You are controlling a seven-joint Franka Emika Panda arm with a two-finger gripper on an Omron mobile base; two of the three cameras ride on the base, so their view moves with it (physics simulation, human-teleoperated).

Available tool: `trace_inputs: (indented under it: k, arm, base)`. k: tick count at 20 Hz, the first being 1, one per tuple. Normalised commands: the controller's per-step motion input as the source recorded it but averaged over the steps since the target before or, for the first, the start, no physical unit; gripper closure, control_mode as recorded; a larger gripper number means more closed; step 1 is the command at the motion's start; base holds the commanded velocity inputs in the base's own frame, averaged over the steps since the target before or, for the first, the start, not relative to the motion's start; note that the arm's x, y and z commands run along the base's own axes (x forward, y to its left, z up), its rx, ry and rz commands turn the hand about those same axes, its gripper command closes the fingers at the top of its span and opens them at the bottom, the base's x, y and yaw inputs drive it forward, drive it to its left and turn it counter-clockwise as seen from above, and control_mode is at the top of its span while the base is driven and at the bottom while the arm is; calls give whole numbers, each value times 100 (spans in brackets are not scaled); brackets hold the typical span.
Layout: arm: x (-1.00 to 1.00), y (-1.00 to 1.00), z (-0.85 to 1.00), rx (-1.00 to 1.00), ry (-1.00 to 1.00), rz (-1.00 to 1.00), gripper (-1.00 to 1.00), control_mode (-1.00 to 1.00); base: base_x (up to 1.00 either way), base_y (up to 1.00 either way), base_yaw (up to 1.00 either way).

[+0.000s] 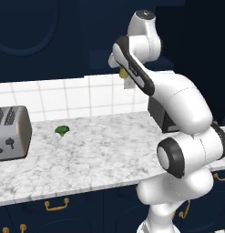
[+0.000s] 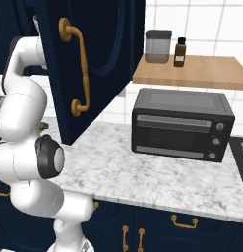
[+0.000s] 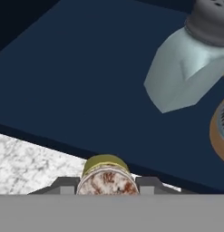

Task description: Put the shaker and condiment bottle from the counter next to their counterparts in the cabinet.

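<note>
Right up close in the hand view: the shaker [image 3: 105,174], yellow-green with a speckled top, sitting between the fingers of the gripper [image 3: 105,186]; looks clamped on it, held tight so it cannot drop on the way up. Seen from the left base view as a small yellow spot [image 1: 123,73] high above the counter [image 1: 86,150], just under the arm's hand. Beyond it, the dark blue shelf of the cabinet [image 3: 86,90]; far on the right of that shelf, the pale grey-green shaker [image 3: 186,68] with a dark cap, and beside it the edge of an orange bottle [image 3: 220,131]. Held high and close to the shelf, likely so it can be put next to its twin. Cabinet door [image 2: 88,64] swung wide open to let the arm in. Down on the counter: a toaster [image 1: 11,132] on the left, a bit of broccoli [image 1: 62,130], a black oven [image 2: 182,125] on the right. Slim condiment bottle: on the wooden shelf, beside the jar, in the right base view.
</note>
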Motion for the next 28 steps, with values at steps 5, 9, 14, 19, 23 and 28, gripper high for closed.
trace_inputs:
  k: [5,9,14,19,23,28]
  arm:
    - [12,0,39,0,-1,0,100,-100]
    - [1,0,42,0,-4,0,100,-100]
    - [0,0,51,0,-13,0,100,-100]
    - [0,0,36,0,-13,0,100,-100]
    - [10,0,-16,0,-2,0,100,-100]
    - [34,0,-36,0,-1,0,100,-100]
  base:
    - [0,0,0]
    - [0,0,0]
    - [0,0,0]
    - [0,0,0]
    - [0,0,0]
    - [0,0,0]
